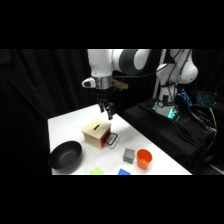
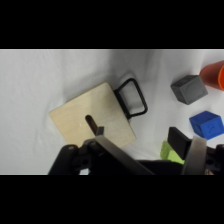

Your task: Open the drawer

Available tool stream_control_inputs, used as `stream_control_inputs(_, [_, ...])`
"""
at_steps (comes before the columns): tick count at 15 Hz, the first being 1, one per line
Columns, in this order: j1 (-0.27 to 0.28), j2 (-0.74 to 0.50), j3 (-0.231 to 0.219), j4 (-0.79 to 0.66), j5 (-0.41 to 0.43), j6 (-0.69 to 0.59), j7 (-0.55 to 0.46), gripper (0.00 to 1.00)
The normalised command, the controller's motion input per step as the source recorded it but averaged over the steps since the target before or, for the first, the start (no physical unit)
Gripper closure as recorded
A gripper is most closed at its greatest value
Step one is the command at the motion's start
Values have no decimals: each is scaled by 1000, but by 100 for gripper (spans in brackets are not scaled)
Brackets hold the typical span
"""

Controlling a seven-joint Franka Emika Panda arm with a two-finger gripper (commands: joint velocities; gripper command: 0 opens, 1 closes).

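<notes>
Drawer: you are hovering the gripper above the box, fingers parted and empty; handle lying at 12 o'clock of them

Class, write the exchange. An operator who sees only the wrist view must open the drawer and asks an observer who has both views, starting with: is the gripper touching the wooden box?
Observer: No. From the side, the gripper hangs above the wooden box, clear of it.
Operator: Of the box I see only the top and a black handle. What is the front like?
Observer: The drawer has a red-orange front, and the handle is on it.
Operator: Is anything outside my picture?
Observer: A black bowl sits on the side of the box away from the handle.
</notes>
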Motion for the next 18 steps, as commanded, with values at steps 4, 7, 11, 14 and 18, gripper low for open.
stream_control_inputs(4, [11, -11, 47, 17, -44, 12, -13, 0])
stream_control_inputs(7, [72, -18, 81, -21, -151, 116, -3, 0])
stream_control_inputs(11, [67, 45, 64, -46, -141, 202, 22, 0])
stream_control_inputs(14, [56, 129, 45, -65, -126, 293, 44, 0])
stream_control_inputs(18, [104, 212, -7, -37, -382, 334, 298, 0])
